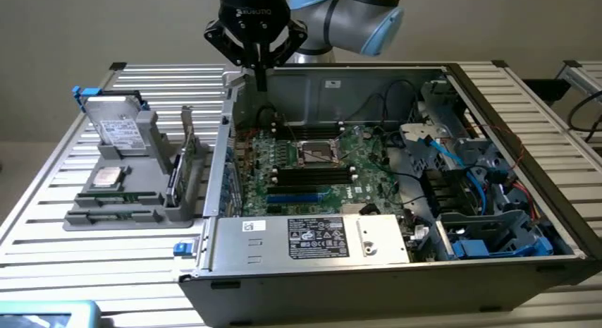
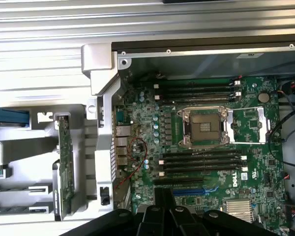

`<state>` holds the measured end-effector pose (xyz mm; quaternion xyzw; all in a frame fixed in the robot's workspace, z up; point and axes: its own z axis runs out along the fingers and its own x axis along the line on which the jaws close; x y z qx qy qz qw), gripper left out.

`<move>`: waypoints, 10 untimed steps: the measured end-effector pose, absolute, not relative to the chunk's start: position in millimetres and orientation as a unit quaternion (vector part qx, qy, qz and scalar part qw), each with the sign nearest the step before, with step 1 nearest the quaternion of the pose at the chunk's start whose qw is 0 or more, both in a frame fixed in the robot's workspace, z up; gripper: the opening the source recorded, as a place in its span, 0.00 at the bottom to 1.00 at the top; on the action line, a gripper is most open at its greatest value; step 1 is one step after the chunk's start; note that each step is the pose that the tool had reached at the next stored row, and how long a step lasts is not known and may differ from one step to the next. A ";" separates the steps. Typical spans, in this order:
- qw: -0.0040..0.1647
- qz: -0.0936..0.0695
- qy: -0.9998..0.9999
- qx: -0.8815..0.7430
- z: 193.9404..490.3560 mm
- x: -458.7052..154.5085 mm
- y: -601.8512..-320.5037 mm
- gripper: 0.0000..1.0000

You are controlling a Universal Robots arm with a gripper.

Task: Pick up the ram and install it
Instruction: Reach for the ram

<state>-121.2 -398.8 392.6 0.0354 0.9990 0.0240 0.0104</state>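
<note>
The ram [image 1: 118, 198] is a narrow green strip in the front slot of the grey holder [image 1: 103, 219], outside the case on the exterior view's left. My gripper [image 1: 261, 77] hangs above the far left corner of the open computer case [image 1: 376, 271], well away from the ram. Its fingers are shut together with nothing between them. In the wrist view the gripper [image 2: 165, 212] sits over the motherboard [image 2: 250, 118], near the black memory slots [image 2: 201, 164] and the blue slot [image 2: 189, 189]. All the memory slots look bare.
A taller green expansion card [image 2: 65, 167] stands on edge in the holder beside the case wall. A hard drive [image 1: 120, 127] and a CPU [image 1: 106, 176] also sit in the holder. The CPU socket [image 2: 205, 127] is open. Cables and drive bays [image 1: 470, 194] fill the case's right side.
</note>
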 end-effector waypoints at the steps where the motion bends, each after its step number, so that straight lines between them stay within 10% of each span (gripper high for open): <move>1: 0.010 0.024 0.999 0.035 392.6 -121.2 -398.8 0.11; 10: 0.010 0.024 0.999 0.035 392.5 -132.1 -409.1 0.11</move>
